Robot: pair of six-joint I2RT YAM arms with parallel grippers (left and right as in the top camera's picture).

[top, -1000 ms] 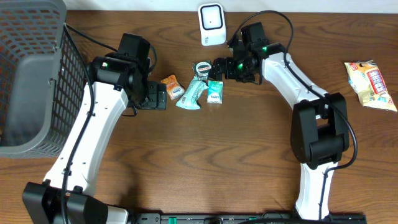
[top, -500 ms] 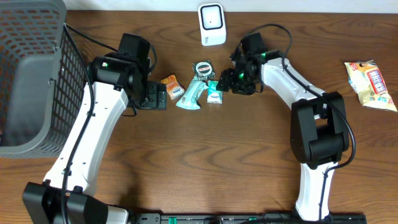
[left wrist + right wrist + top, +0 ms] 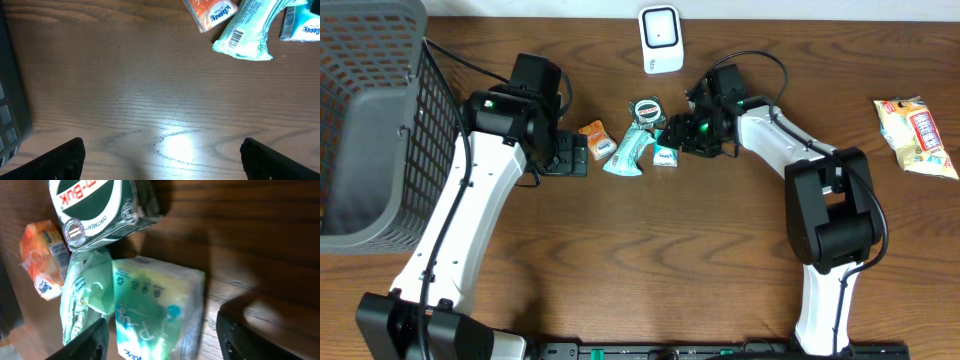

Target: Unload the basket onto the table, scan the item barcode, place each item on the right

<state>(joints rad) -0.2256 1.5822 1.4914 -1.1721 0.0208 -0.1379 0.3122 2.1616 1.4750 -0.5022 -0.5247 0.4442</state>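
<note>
The right gripper straddles the pale green pack, one finger at each side; whether it clamps cannot be told. The pack lies on the desk beside a teal pouch, near the scanner. The left gripper stands wide open.

Two white-shelled arms, black joints, black cables, green wrist lights, black-fingered left end effector and right end effector
</note>
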